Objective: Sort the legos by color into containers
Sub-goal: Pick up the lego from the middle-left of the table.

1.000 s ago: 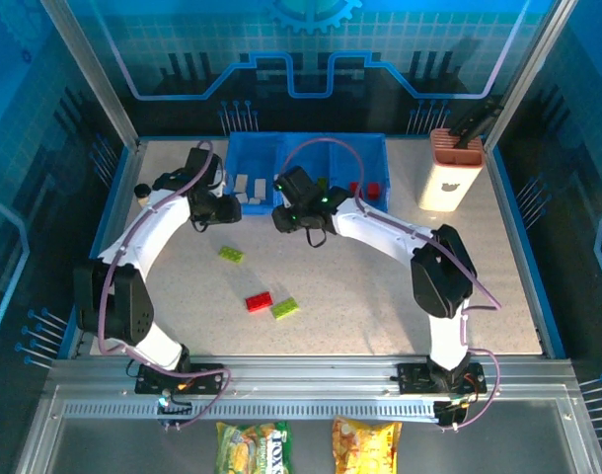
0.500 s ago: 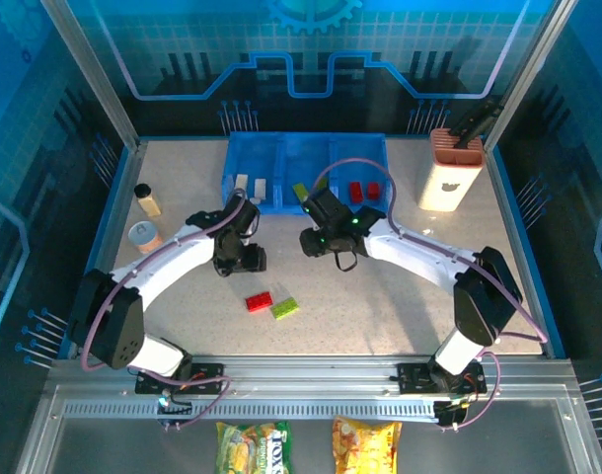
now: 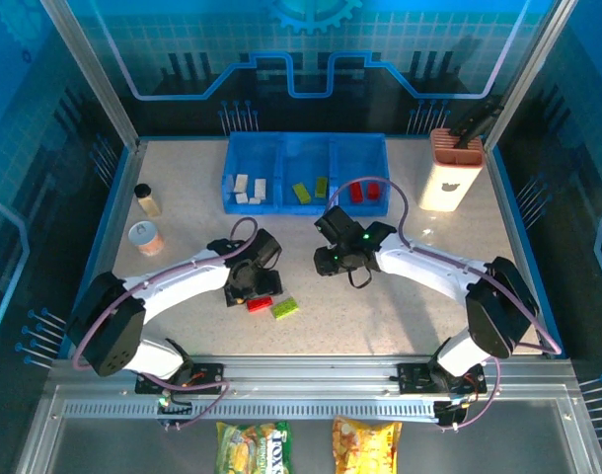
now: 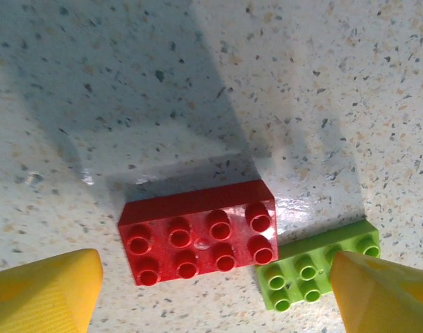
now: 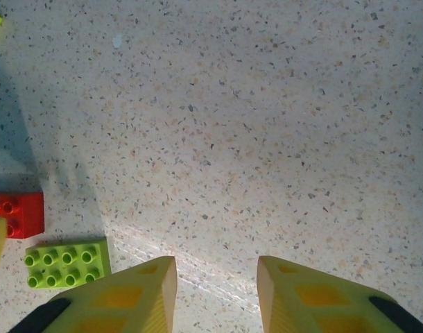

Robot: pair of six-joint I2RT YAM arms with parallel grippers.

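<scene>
**Top external.** The blue tray (image 3: 306, 145) stands at the far side of the table. It holds white bricks (image 3: 248, 188) in its left compartment, lime ones (image 3: 310, 188) in the middle and red ones (image 3: 365, 191) on the right. Two bricks lie loose near the front, a red brick (image 3: 261, 303) with a lime brick (image 3: 285, 308) just beside it. The left gripper (image 3: 250, 284) hangs right over the red one, its arm curving low across the table. The right gripper (image 3: 331, 259) is near but farther off, over bare table.

**Left wrist.** The left gripper (image 4: 211, 298) is spread wide and empty. The red brick (image 4: 197, 232) lies between the fingers (image 4: 45, 291), a little ahead of the tips. Its long axis runs almost from finger to finger, so a squeeze would likely meet its short ends. The lime brick (image 4: 321, 263) touches its right corner, under the right finger.

**Right wrist.** The right gripper (image 5: 215, 291) is partly apart and grasps nothing. Both loose bricks, red (image 5: 17, 214) and lime (image 5: 67, 262), lie off to its left.
</scene>
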